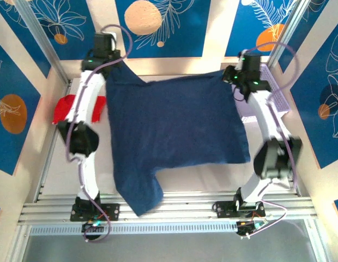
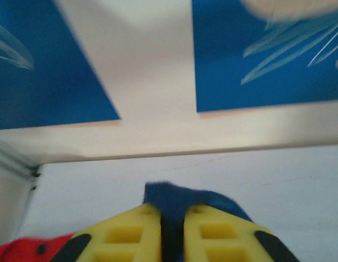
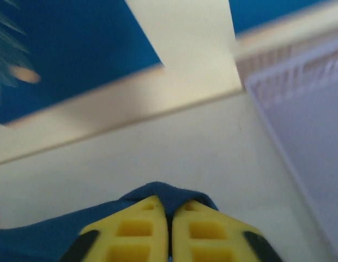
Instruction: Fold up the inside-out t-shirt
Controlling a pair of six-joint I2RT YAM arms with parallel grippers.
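Navy cloth of the t-shirt [image 1: 174,120] is held up, spread out over the table [image 1: 212,177], its far corners pinched in the closed fingers of the left gripper [image 2: 171,212] and right gripper [image 3: 170,206], probably to keep that edge taut. With the red garment [image 1: 62,109] and the basket [image 1: 281,98] crowding the sides, the open room lies toward the near edge.

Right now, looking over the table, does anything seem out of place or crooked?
Yes. The navy t-shirt hangs skewed rather than square, and its near-left flap hangs past the near edge over the metal rails. A red garment also sits bunched at the far left.
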